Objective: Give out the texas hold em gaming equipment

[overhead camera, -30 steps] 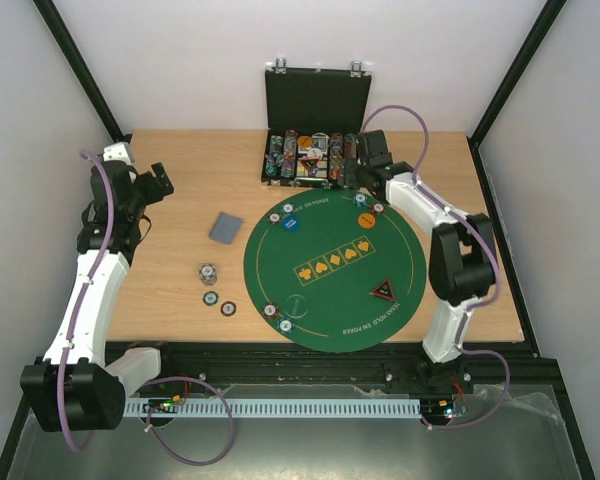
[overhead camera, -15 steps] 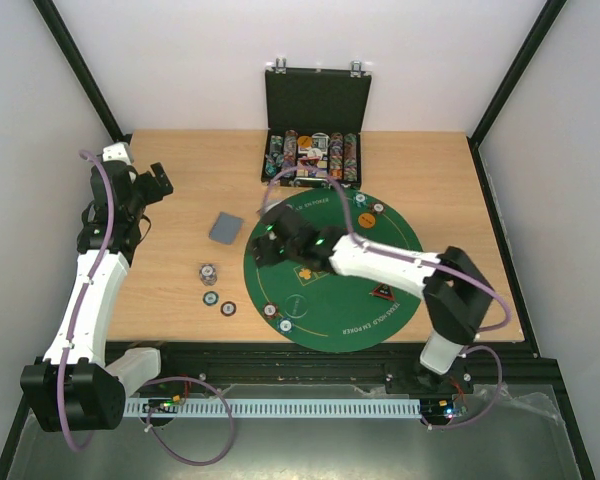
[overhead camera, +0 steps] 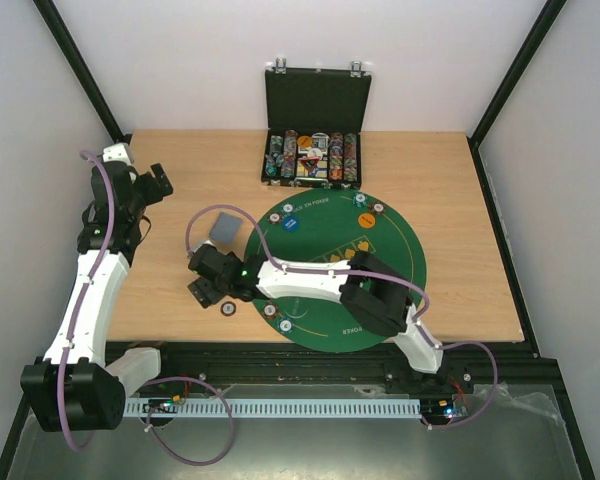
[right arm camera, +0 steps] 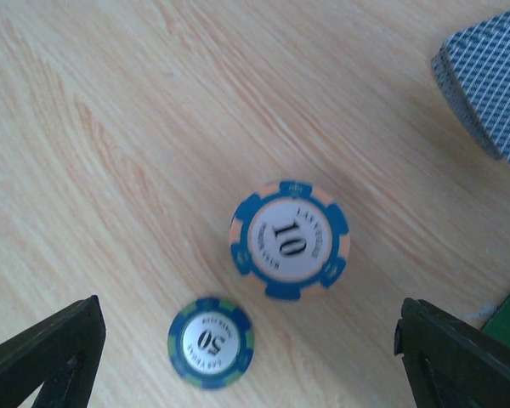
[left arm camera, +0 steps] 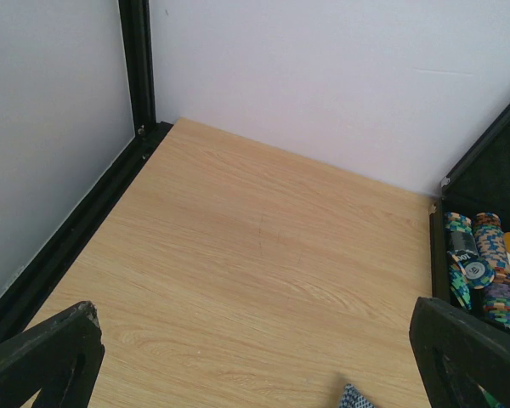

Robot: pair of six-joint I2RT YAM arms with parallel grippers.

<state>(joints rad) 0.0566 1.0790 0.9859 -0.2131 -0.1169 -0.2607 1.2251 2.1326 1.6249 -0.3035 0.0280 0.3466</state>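
the black case (overhead camera: 313, 110) stands open at the back of the table (overhead camera: 160, 300), lid upright, its tray packed with rows of chips (overhead camera: 312, 158) on edge; the left wrist view catches the near end of those rows. the left gripper (overhead camera: 160, 182) hangs over bare wood at the left, fingers spread fully, holding nothing. the right gripper (overhead camera: 202, 288) is stretched across the green mat (overhead camera: 380, 240) to the wood just left of it, jaws wide apart and empty. below it a stack of chips with a 10 chip (right arm camera: 290, 240) on top sits on the table, with a 50 chip (right arm camera: 211, 342) near it, the two apart. the cards (overhead camera: 224, 227) lie face down nearby. on the mat are a blue button (overhead camera: 291, 224), an orange button (overhead camera: 362, 218) and single chips by the rim.
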